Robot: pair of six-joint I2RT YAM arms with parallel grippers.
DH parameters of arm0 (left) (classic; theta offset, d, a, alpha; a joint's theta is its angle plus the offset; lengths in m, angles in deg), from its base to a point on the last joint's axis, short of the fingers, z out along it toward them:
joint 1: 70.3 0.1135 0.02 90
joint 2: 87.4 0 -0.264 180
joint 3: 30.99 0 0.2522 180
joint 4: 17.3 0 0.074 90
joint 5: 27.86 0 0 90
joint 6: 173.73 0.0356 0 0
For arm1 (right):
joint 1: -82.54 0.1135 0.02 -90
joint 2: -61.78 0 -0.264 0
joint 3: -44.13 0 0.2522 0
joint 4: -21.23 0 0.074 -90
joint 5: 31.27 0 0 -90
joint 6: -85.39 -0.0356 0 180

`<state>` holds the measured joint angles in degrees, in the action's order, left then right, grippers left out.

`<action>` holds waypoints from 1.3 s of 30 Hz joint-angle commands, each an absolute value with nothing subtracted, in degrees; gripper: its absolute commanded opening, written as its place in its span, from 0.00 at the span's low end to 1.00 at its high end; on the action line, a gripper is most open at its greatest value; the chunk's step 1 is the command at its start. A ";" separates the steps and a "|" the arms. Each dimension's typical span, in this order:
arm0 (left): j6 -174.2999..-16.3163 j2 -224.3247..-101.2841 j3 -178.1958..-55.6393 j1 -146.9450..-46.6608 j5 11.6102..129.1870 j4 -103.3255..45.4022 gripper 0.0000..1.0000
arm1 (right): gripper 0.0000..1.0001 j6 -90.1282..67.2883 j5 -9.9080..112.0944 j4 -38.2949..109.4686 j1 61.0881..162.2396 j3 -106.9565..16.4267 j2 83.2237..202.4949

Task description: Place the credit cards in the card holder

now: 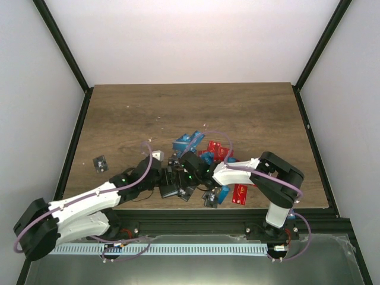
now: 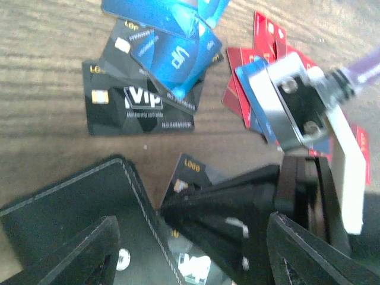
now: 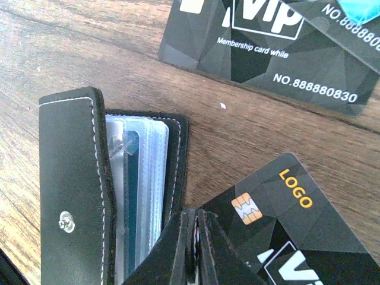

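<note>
Sleeves out, ready for loading: we see the black stitched leather card holder (image 3: 71,178) lying open on the brown wooden surface (image 1: 178,107). Its snap-studded cover is swung aside so the clear plastic sleeves show, and one sleeve seems to carry a bluish card. The right end effector (image 3: 191,221) has its jaws pressed together, tips right at the holder's sleeves. We judge it is steering the black "LOGO" credit card (image 3: 285,219), just beside the holder, toward a sleeve. We cannot tell whether that card is pinched or only nudged. The left end effector (image 2: 191,228) stands wide open over the holder's cover and grips nothing; we judge it is placed there to brace the holder. Beyond the holder lies the heap of red, blue and black plastic credit cards (image 1: 202,153), among them a black "VIP" membership card (image 3: 267,47). One lone black card (image 1: 101,163) sits well apart to the holder's left.
</note>
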<state>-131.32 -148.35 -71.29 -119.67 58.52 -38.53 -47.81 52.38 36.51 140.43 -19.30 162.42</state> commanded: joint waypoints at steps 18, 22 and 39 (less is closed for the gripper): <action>-131.72 -149.95 -70.41 -121.53 61.51 -46.39 0.28 | 0.01 -48.26 53.73 39.24 142.18 -18.56 161.82; -132.56 -147.50 -71.52 -121.63 59.19 -50.32 0.23 | 0.01 -48.29 54.23 39.79 142.18 -19.12 162.17; -132.03 -153.09 -70.65 -121.59 57.43 -49.88 0.20 | 0.02 -48.31 54.67 40.49 142.21 -20.05 162.45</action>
<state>-133.03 -151.08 -71.16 -121.35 56.16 -53.28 -48.05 53.61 36.64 141.28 -19.39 162.33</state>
